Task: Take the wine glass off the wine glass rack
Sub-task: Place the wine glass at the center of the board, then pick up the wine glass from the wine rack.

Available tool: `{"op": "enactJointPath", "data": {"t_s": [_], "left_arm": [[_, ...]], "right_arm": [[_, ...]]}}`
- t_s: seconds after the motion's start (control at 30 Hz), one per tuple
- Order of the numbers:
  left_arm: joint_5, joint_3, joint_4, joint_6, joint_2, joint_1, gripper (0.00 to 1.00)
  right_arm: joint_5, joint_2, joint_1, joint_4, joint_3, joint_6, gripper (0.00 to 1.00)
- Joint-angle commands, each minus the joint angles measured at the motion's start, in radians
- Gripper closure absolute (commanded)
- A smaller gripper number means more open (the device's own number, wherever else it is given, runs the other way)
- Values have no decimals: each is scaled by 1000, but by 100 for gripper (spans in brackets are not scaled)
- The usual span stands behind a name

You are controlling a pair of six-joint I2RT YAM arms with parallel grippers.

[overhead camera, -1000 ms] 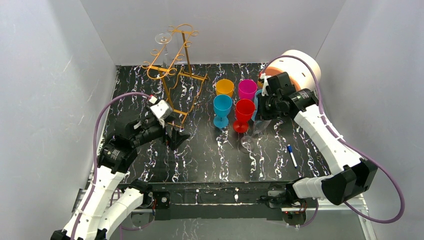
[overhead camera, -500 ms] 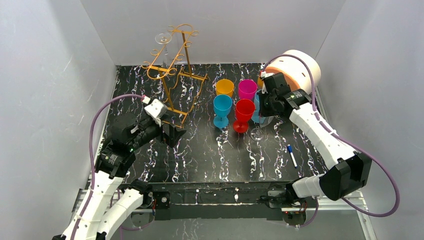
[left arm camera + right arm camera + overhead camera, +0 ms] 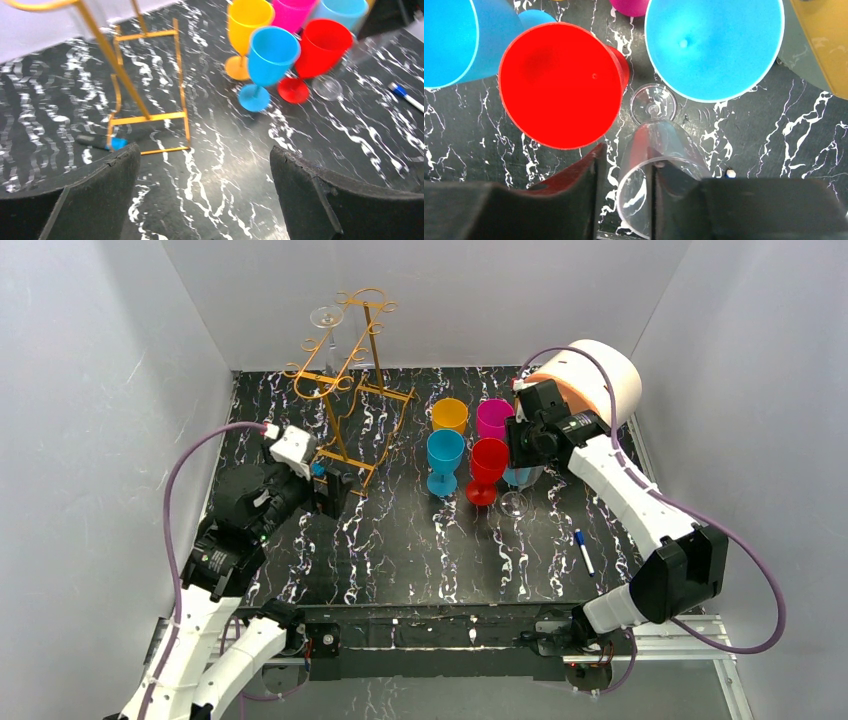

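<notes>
**A:** Starting at the left, what could go wrong?

**B:** The left gripper [image 3: 202, 165] hangs well above the table beside the wine glass rack [image 3: 336, 430], jaws spread wide and empty. A careless swing could knock that tall wire stand. The hanging wine glass [image 3: 325, 316], upside down at the rack's top, might then slide off. A blue-tipped marker [image 3: 98, 142] lies by the base.

**A:** And further right?

**B:** The right gripper [image 3: 626, 165] straddles the bowl of a second wine glass [image 3: 659, 145]. That glass is off the rack, and its foot seems to rest on the table between the red goblet [image 3: 559, 85] and a light blue goblet [image 3: 714, 47]. The jaws stand part-way apart, and I cannot tell whether the pads press the glass. The glass stands upright, so letting go now should leave it standing, but a crooked retreat could drag it over.

**A:** Any writing?

**B:** None I can read: no brand or label on the goblets, the rack, or the pen [image 3: 583, 550] at far right
</notes>
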Motion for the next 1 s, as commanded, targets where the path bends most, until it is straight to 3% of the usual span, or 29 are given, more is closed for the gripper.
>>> {"op": "enactJointPath", "data": {"t_s": [0.0, 0.2, 0.33, 0.5, 0.57, 0.77, 0.97], "left_arm": [[-225, 101, -7, -9, -22, 1, 2], [-438, 113, -42, -24, -42, 1, 2], [-712, 88, -77, -117, -9, 1, 2], [-838, 97, -147, -210, 67, 1, 2], [-952, 95, -169, -272, 66, 1, 2], [-1073, 72, -143, -309, 66, 2, 2], [-1072, 100, -151, -257, 177, 40, 2]], "right_arm": [[-9, -20, 2, 10, 2, 2, 52], [-14, -69, 2, 42, 26, 55, 44], [-31, -144, 1, 129, -7, 87, 38], [-79, -251, 2, 232, -51, 120, 32], [-129, -294, 2, 284, -65, 148, 31], [-489, -412, 1, 566, -192, 224, 24], [-550, -408, 1, 612, -198, 264, 23]]}}
